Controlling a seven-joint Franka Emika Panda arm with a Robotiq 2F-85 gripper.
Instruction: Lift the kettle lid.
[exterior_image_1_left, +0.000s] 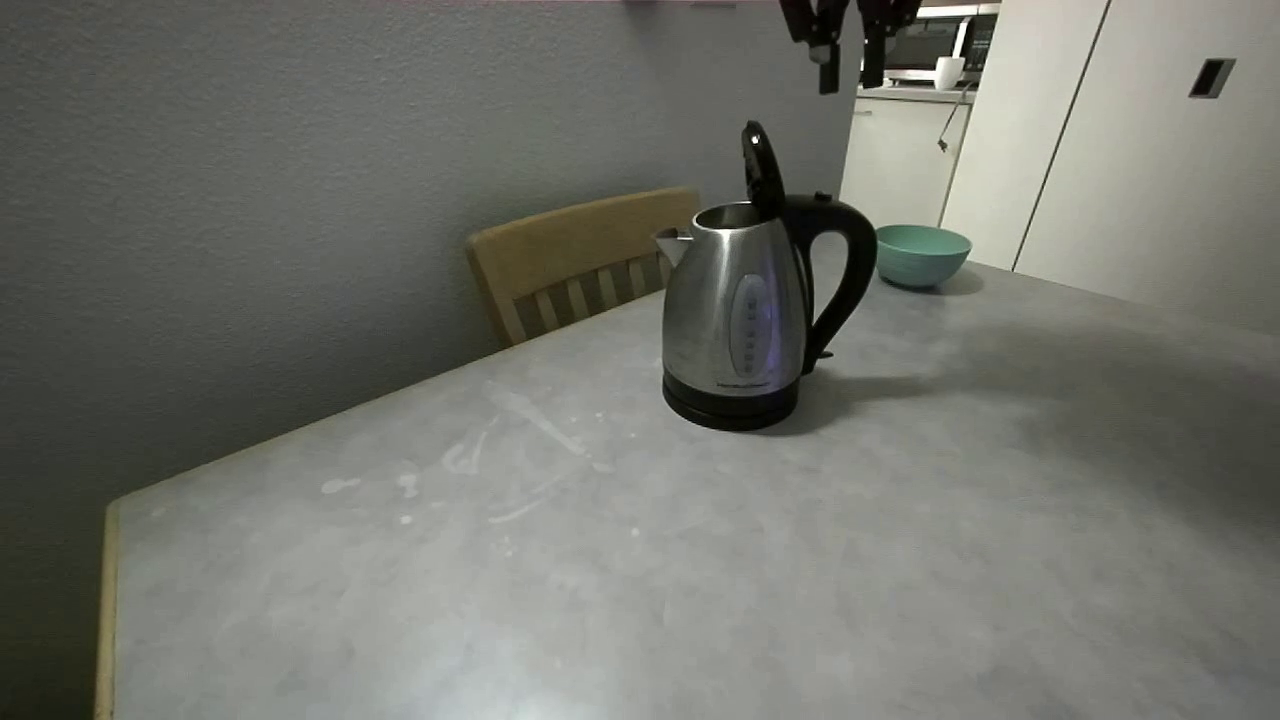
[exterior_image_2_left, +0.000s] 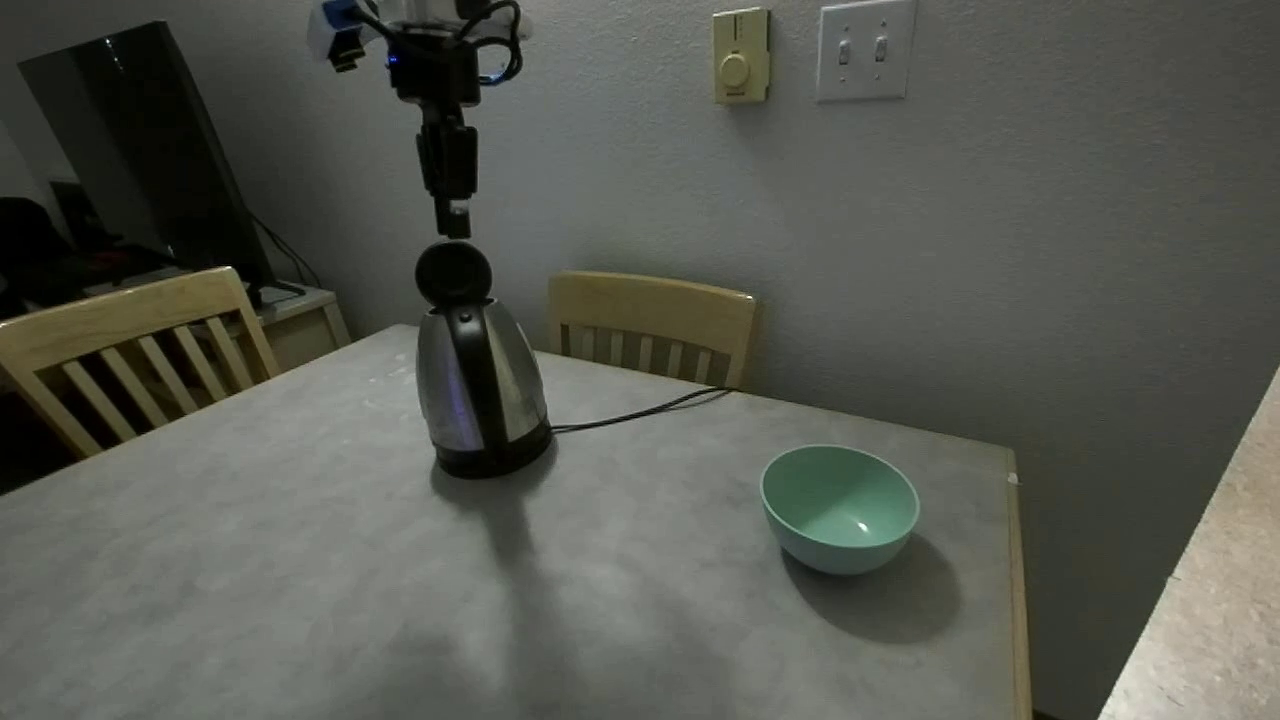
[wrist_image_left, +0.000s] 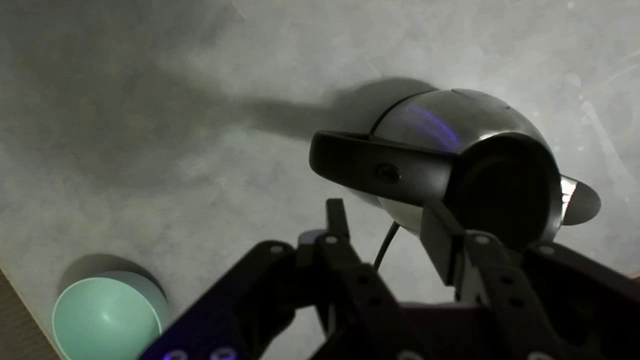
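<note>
In an exterior view I've got the gripper (exterior_image_1_left: 851, 80) at the top edge, right of centre, jaws parted. Below it, the kettle (exterior_image_1_left: 735, 310) stands just right of the frame's middle, its lid (exterior_image_1_left: 763, 172) nearly upright (a green bowl (exterior_image_1_left: 922, 258) sits further right).

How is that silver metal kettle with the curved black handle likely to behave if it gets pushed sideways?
The silver metal kettle probably resists tipping, since its body widens toward the black base. Its raised round black lid may swing, as it seems attached only near the handle. The thin black cord at the base could tug.
</note>
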